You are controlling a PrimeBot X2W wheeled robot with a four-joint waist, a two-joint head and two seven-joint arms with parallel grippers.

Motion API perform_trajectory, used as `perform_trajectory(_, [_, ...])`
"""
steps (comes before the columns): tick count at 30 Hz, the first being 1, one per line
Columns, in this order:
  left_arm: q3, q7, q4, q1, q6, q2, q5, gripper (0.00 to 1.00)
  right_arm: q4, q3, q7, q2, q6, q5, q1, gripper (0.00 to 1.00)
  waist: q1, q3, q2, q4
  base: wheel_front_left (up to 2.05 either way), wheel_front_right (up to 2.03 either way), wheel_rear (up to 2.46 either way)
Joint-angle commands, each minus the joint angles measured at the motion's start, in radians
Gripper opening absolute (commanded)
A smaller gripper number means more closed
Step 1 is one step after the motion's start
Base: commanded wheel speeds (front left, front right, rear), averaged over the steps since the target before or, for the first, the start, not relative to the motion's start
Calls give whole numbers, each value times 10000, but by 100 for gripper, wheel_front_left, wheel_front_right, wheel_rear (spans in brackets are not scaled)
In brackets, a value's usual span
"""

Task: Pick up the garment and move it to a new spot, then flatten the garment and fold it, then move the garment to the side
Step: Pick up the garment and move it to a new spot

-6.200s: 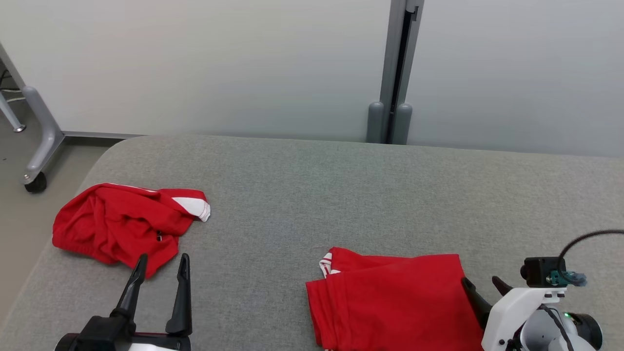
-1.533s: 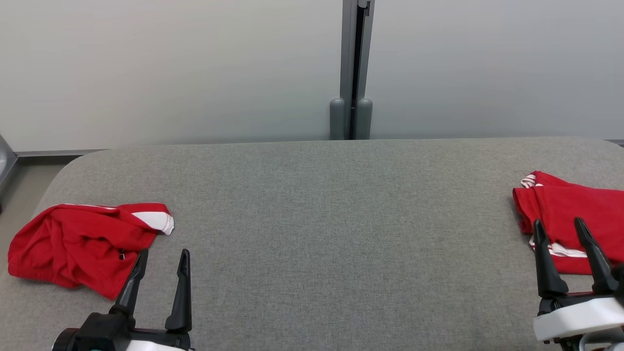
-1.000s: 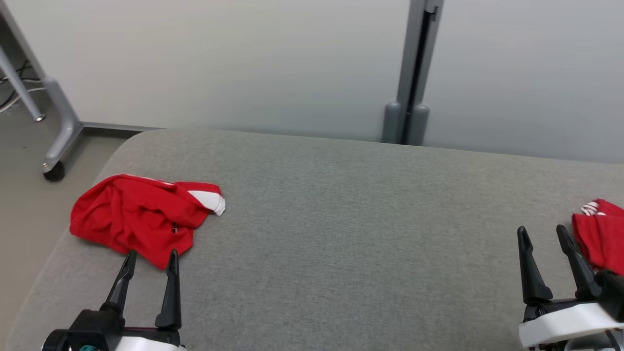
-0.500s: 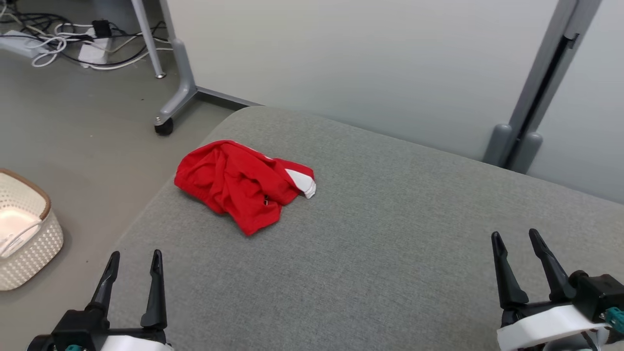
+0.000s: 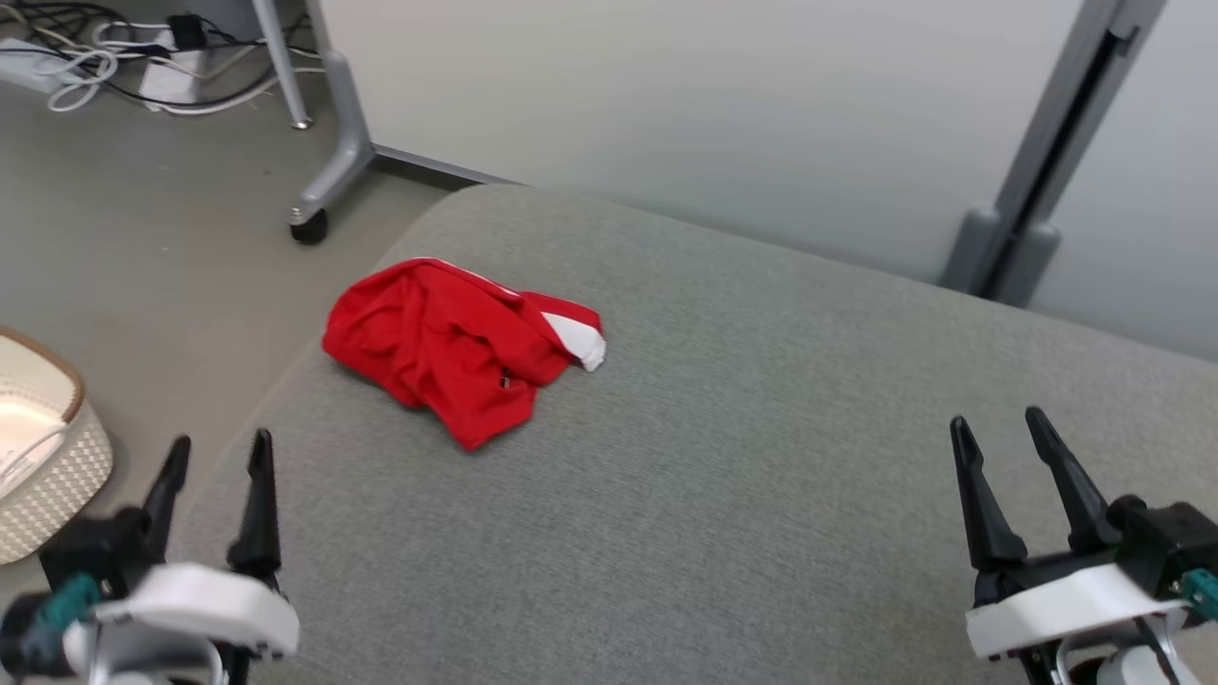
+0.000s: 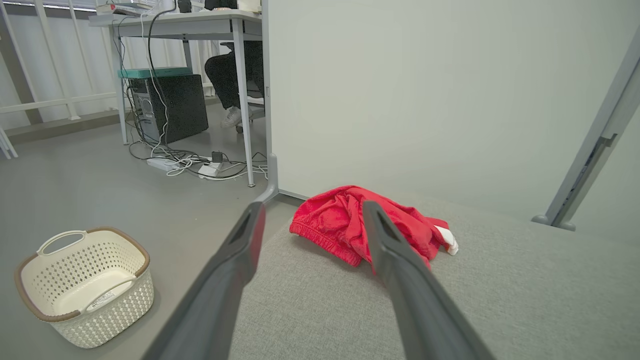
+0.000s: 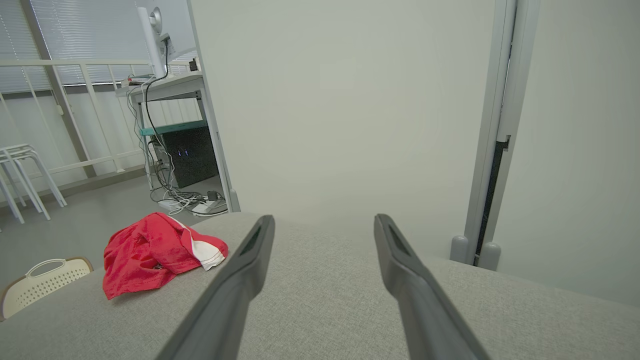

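- Wide and empty: left claw (image 5: 220, 438) at the surface (image 5: 723, 476) near-left edge, right claw (image 5: 994, 419) over its bare grey cloth.
- White basket (image 5: 59, 476) on the floor (image 5: 143, 238) beside that edge, label on its bottom.
- Red garment (image 5: 447, 347) crumpled near the far-left corner; open stretch to its right.

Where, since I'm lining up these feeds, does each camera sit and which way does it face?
Head view: on the head, looking forward and down at the grey cushion and red garment; left gripper and right gripper show, open.
Left wrist view: on the left wrist, facing the garment along its own fingers; white basket on the floor.
Right wrist view: on the right wrist, facing the wall across the cushion, own fingers showing.
Shared: all three show the garment.
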Motion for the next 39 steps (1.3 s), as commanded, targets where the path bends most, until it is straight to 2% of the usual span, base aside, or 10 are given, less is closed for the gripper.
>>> perform_trajectory(1, [127, 413, 115, -579, -98, 154, -234, 100, -99, 61, -43, -160, 3, -61, -264, 100, 0, 542, 0, -569, 0, 0, 0])
perform_trajectory(5, [419, 1412, 609, -1426, -332, 392, -993, 100, -170, 213, -43, -277, 3, 30, -678, 100, 0, 1045, 0, -1215, 0, 0, 0])
perform_trajectory(15, [1171, 4060, 3373, -4044, -882, 1688, -2942, 100, -355, 660, -43, -370, 3, 92, -2002, 100, 0, 2746, 0, -3132, 0, 0, 0])
perform_trajectory(20, [1323, 4442, 4622, -4737, -1002, 2116, -3445, 100, -439, 609, -43, -407, 3, 109, -2340, 100, 0, 3385, 0, -3777, 0, 0, 0])
perform_trajectory(25, [1001, 4778, 5988, -5093, -1083, 2191, -3587, 100, -432, 575, -44, -415, 3, 207, -2631, 100, 0, 3807, 0, -4135, 0, 0, 0])
perform_trajectory(30, [513, 5486, 7293, -5147, -1155, 1884, -3866, 100, -435, 577, -43, -312, 3, 102, -2706, 100, 0, 3829, 0, -4237, 0, 0, 0])
perform_trajectory(31, [456, 5494, 7450, -5168, -1160, 1851, -3940, 96, -424, 570, -43, -302, 3, 96, -2709, 100, 0, 3800, 0, -4237, 0, 0, 0])
perform_trajectory(33, [351, 5294, 7611, -5239, -1167, 1860, -4008, 39, -404, 548, -43, -291, 3, 70, -2704, 100, 0, 3701, 0, -4218, 0, 0, 0])
perform_trajectory(34, [309, 5120, 7634, -5288, -1173, 1920, -4019, 0, -394, 538, -43, -284, 3, 55, -2684, 100, 0, 3634, 0, -4199, 0, 0, 0])
perform_trajectory(39, [-290, 4375, 7133, -5553, -1183, 2404, -3989, 0, -278, 518, -43, -203, 3, 38, -2463, 100, 0, 3122, 0, -4074, 0, 0, 0])
